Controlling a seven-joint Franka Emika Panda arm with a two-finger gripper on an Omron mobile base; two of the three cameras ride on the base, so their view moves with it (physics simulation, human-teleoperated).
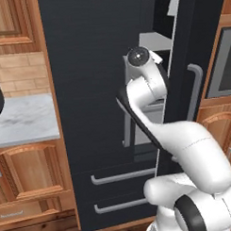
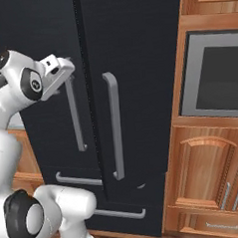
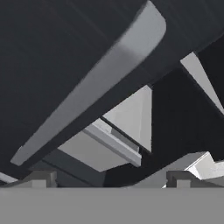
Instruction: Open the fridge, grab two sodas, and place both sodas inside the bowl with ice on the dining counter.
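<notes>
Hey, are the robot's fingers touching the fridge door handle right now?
Cannot tell. In the hand view the handle runs just beyond the fingers, with no plain contact or gap.

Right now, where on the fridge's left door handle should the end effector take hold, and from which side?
Grip the left door handle mid-bar, from the front, jaws closing across it sideways: it is a slim vertical bar standing off the fridge. The end effector is at its top.
</notes>
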